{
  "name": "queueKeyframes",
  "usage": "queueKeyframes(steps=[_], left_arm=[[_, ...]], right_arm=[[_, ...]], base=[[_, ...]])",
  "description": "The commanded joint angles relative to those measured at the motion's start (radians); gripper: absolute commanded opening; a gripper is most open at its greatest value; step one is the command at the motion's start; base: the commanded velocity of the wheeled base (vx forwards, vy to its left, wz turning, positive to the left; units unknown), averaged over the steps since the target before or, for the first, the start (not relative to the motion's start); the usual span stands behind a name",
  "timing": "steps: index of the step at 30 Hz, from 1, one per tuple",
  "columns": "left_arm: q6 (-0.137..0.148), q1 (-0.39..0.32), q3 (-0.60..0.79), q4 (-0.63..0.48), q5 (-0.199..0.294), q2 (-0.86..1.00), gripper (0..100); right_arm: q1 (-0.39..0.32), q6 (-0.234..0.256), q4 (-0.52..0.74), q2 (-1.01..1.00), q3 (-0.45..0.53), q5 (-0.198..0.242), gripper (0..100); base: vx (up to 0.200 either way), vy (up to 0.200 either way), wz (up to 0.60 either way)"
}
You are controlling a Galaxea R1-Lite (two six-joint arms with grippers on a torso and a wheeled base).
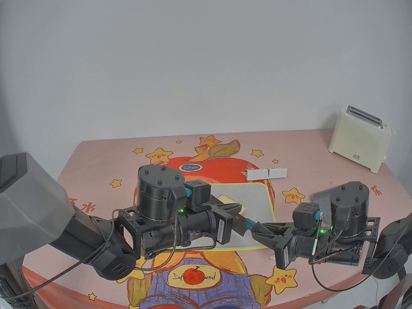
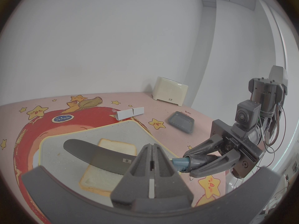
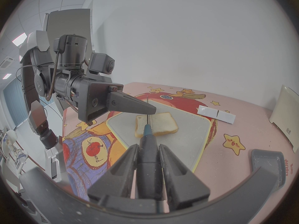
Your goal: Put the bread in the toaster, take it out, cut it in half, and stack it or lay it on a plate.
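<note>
Right gripper (image 1: 257,230): closed on the handle of the knife (image 2: 96,154), lower centre-right of the head view, at the near right edge of the cutting board (image 1: 259,198).
Left gripper (image 1: 236,209): fingers pressed together with nothing between them, lower centre of the head view; its tip is just above the knife blade, and contact cannot be told.
Knife: dark blade lying across the bread (image 2: 118,147), edge down, its tip pointing to the left of the left wrist view.
Bread: one pale slice lying flat on the cutting board, centre of the head view, partly covered by the left gripper.
Cutting board: grey with a yellow rim, on the pink printed table (image 1: 107,159).
Toaster (image 1: 360,138): cream, right edge of the head view, at the table's far corner, well apart from the board.
Plate (image 1: 319,198): grey, right of the board, partly behind the right arm.
White card (image 1: 266,174): just beyond the board's far edge.
</note>
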State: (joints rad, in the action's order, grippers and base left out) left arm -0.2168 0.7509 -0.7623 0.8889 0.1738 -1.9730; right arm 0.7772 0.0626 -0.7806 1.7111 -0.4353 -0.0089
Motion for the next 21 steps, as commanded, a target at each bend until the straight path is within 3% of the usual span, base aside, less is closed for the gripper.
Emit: queueKeyframes(steps=[1, 21], left_arm=[[-0.001, -0.001, 0.011, -0.005, 0.000, -0.007, 0], [-0.001, -0.002, 0.015, 0.001, 0.000, -0.030, 0]], right_arm=[[0.000, 0.000, -0.002, 0.001, 0.000, 0.000, 0], [0.000, -0.006, -0.002, 0.001, 0.003, 0.001, 0]], base=[[0.000, 0.000, 0.00], [0.000, 0.000, 0.00]])
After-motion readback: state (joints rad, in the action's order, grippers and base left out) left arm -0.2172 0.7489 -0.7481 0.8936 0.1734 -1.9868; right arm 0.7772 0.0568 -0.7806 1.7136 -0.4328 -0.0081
